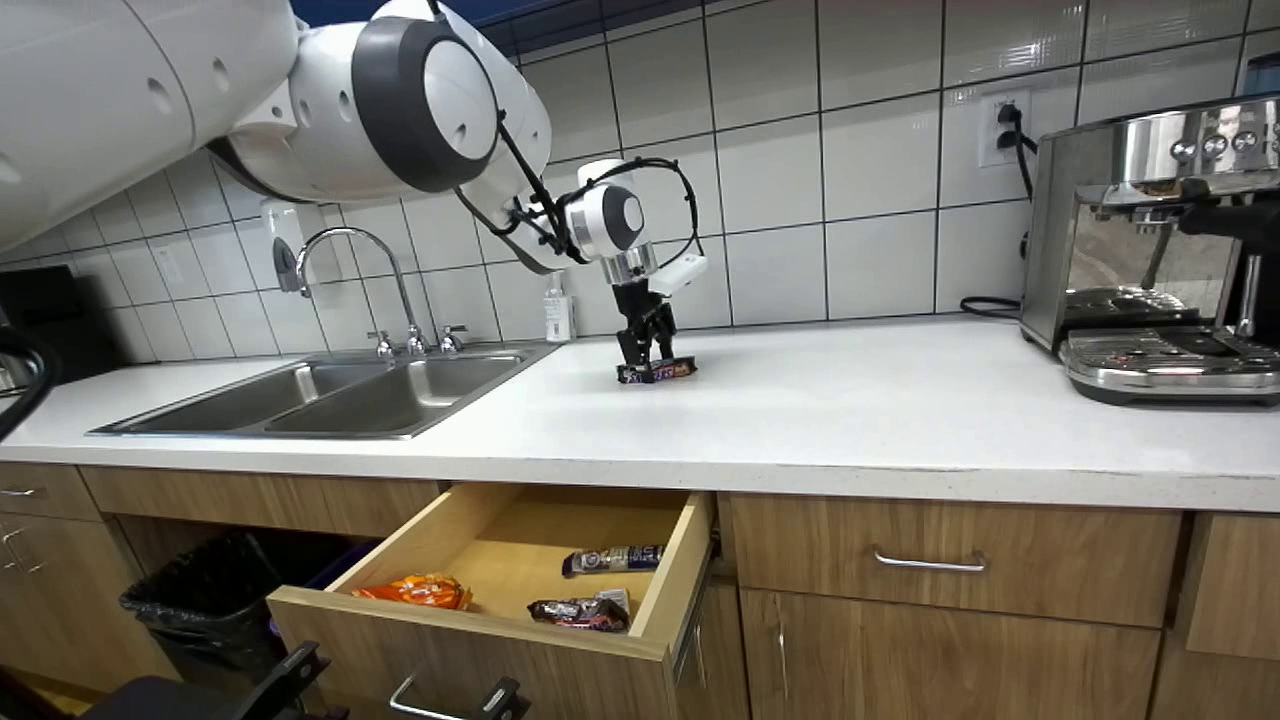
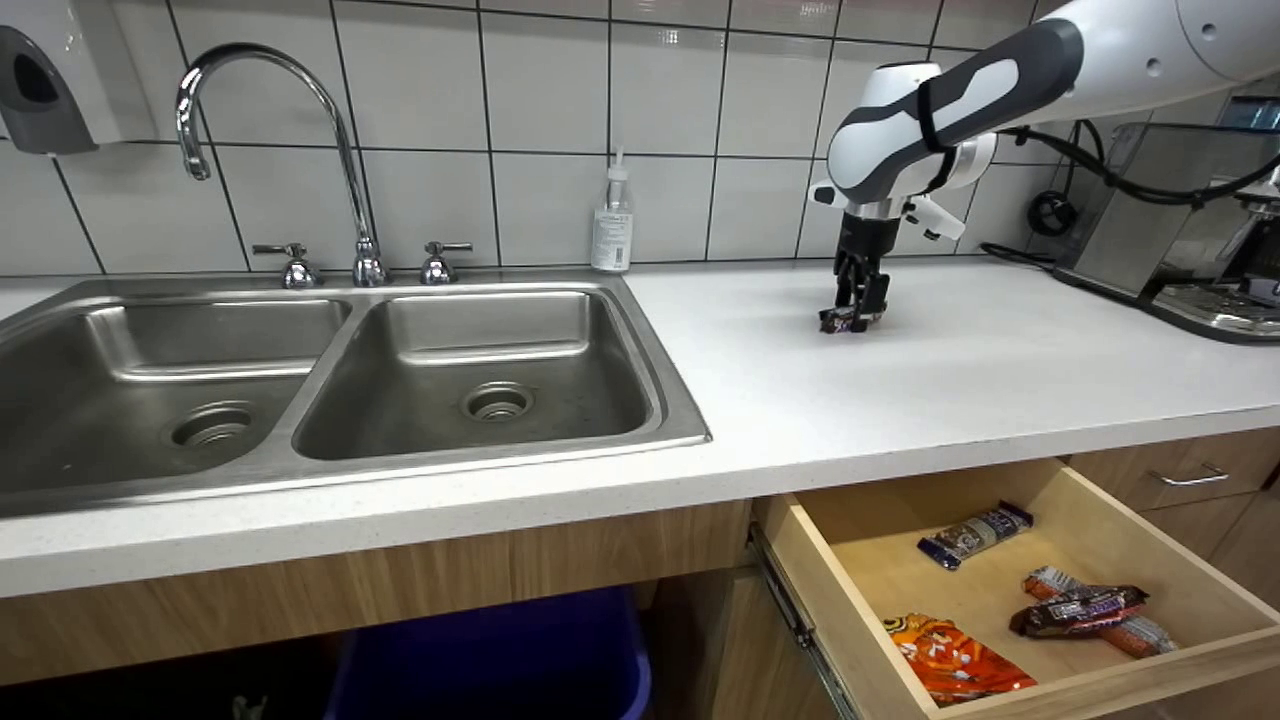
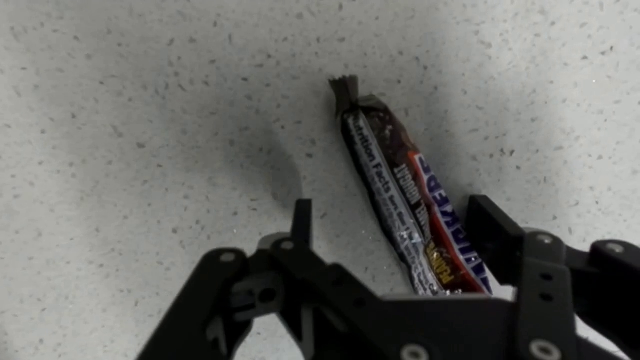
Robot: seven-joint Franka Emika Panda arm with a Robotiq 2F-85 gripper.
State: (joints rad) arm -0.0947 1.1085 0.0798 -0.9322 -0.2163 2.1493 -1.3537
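Note:
On the white countertop (image 1: 850, 400) lies a candy bar (image 3: 400, 200) in a brown wrapper with red and blue lettering. My gripper (image 3: 390, 215) points down over it, with the bar slanting between the spread fingers. In the wrist view a wide gap separates the left finger (image 3: 301, 222) from the bar. The right finger (image 3: 492, 240) is right up against the bar's edge; whether it touches cannot be told. The gripper's base hides the bar's near end. Both exterior views show the gripper (image 1: 647, 350) low at the counter, around the bar (image 2: 838, 320).
Below the counter a drawer (image 1: 480, 625) stands pulled out, holding an orange bag (image 2: 950, 660), a blue-wrapped bar (image 2: 975, 535) and a brown bar (image 2: 1080, 610) lying across another. A double sink (image 2: 680, 420), a soap bottle (image 2: 612, 225) and an espresso machine (image 1: 1180, 250) flank the arm.

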